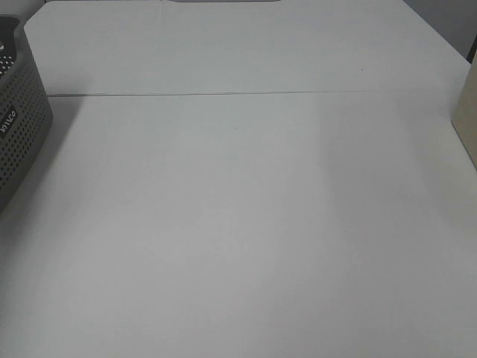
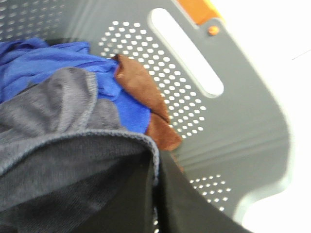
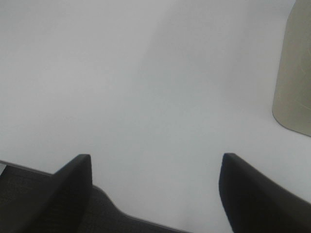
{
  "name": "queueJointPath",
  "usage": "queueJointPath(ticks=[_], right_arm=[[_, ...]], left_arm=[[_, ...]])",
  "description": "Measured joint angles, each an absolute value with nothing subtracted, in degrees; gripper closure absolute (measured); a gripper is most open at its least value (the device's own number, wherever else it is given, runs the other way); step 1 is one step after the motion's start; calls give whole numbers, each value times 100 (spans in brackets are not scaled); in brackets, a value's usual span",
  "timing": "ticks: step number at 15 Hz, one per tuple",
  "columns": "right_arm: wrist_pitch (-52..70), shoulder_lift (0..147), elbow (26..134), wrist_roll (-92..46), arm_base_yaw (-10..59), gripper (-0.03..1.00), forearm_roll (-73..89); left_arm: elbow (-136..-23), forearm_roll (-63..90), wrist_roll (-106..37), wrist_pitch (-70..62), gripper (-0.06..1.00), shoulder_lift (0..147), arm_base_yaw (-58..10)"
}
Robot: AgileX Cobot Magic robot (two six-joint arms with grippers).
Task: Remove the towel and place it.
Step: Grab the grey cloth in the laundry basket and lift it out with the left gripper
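Observation:
In the left wrist view the towel (image 2: 63, 160), a dark grey-navy terry cloth with a hemmed edge, lies in the grey perforated basket (image 2: 233, 126) on top of a blue cloth (image 2: 43, 63) and a brown cloth (image 2: 146, 92). My left gripper (image 2: 156, 194) is inside the basket; its black fingers (image 2: 131, 208) stand close together with the towel's hem pinched between them. My right gripper (image 3: 155, 165) is open and empty, well above the white table (image 3: 146, 73). Neither gripper shows in the exterior high view, where only the basket's corner (image 1: 19, 119) appears at the far left.
A beige object (image 1: 468, 119) stands at the table's right edge; it also shows in the right wrist view (image 3: 294, 73). A seam (image 1: 223, 95) runs across the white table. The basket has a slot handle (image 2: 187, 51) and an orange tab (image 2: 197, 9).

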State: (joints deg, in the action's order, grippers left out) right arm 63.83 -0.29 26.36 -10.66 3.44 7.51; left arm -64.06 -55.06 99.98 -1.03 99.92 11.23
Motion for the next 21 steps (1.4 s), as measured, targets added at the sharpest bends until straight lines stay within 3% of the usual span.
queueJointPath(ticks=[11, 21], right_arm=[[6383, -29, 2636, -1066, 344, 26, 751], [6383, -29, 2636, -1066, 344, 26, 751]], left_arm=[[-6411, -6205, 9568, 1450, 94, 9058, 1123], [-7374, -6257, 9276, 3260, 94, 8606, 1123]])
